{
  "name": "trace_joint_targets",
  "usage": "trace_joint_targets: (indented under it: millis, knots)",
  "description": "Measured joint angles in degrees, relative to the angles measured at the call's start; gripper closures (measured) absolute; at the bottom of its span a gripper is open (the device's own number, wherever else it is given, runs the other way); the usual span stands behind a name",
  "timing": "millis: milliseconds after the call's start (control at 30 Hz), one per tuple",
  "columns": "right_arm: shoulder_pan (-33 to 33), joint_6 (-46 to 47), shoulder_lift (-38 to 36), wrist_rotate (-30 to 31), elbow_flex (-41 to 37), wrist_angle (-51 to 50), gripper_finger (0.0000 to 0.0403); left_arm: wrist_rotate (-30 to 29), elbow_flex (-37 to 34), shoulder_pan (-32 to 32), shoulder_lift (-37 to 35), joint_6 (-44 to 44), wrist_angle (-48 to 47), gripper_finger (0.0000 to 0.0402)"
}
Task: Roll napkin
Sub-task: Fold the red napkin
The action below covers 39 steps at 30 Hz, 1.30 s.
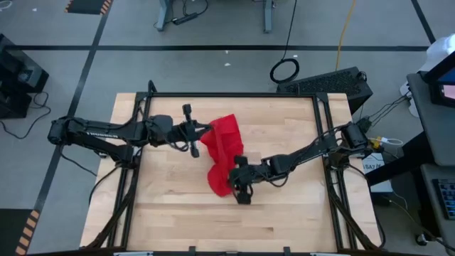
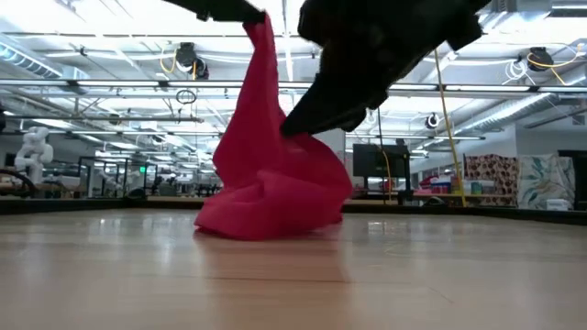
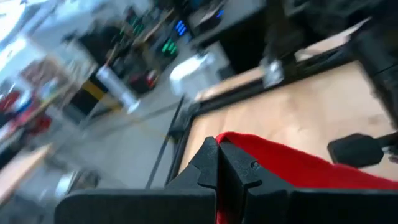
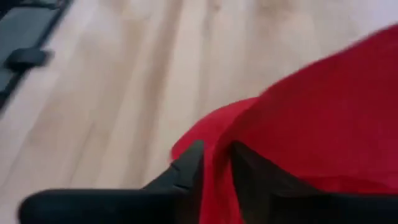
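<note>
Red cloth, the napkin (image 1: 222, 153), hangs bunched between my two grippers above the middle of the wooden table (image 1: 284, 213), its lower folds resting on the boards. My left gripper (image 3: 219, 163) is pinched tight on an upper edge; my right gripper (image 4: 216, 163) looks partly open at another fold, though blur hampers me. I'm spreading it; next I must lay it flat before rolling

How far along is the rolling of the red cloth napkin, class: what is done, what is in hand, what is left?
Done: the left gripper has hold of the bright red, thin fabric napkin. In hand: the left gripper holds one edge lifted above the wooden table, while the right gripper is partly open at a lower fold; the rest lies bunched on the wood. Left: no roll shows yet, so all the rolling remains.
</note>
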Motion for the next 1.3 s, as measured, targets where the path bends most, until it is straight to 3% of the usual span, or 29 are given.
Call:
trace_joint_targets:
  millis: [233, 500, 633, 767, 867, 967, 1200, 1300]
  knots:
    - [1.57, -0.98, -2.07, 5.83, 0.09, -10.16, 0.026, 8.28, 0.0, 0.09, -2.49, 1.53, 1.11, 0.04]
    - [1.77, 7.79, -2.62, 8.24, -0.11, -27.54, 0.0245, 8.71, 0.0, 0.11, -3.36, -0.24, -0.6, 0.04]
    - [2.25, 9.93, -2.6, 9.09, -2.13, -27.22, 0.0254, 8.19, 0.0, 0.13, -3.36, -0.36, -1.44, 0.04]
    - [3.12, 9.22, -2.6, 6.91, -4.98, -18.4, 0.0273, 3.88, 0.0, 0.17, -3.36, -0.38, -2.84, 0.04]
    - [3.72, 6.35, -2.58, 6.11, -8.18, -8.54, 0.0312, -2.6, 0.0, 0.4, -3.34, -0.82, -2.94, 0.04]
    - [3.36, 2.21, -2.58, 6.13, -10.17, -2.51, 0.0375, -4.6, 0.0, 1.27, -3.33, -1.84, -2.87, 0.04]
    - [1.97, -0.45, -5.43, 6.11, -8.95, -2.1, 0.04, -5.63, 0.0, 3.68, -3.2, -2.96, -2.87, 0.04]
    - [1.97, -1.32, -9.67, 8.41, -6.85, -7.61, 0.04, -5.71, 0.0, 4.81, -2.99, -3.73, -3.36, 0.04]
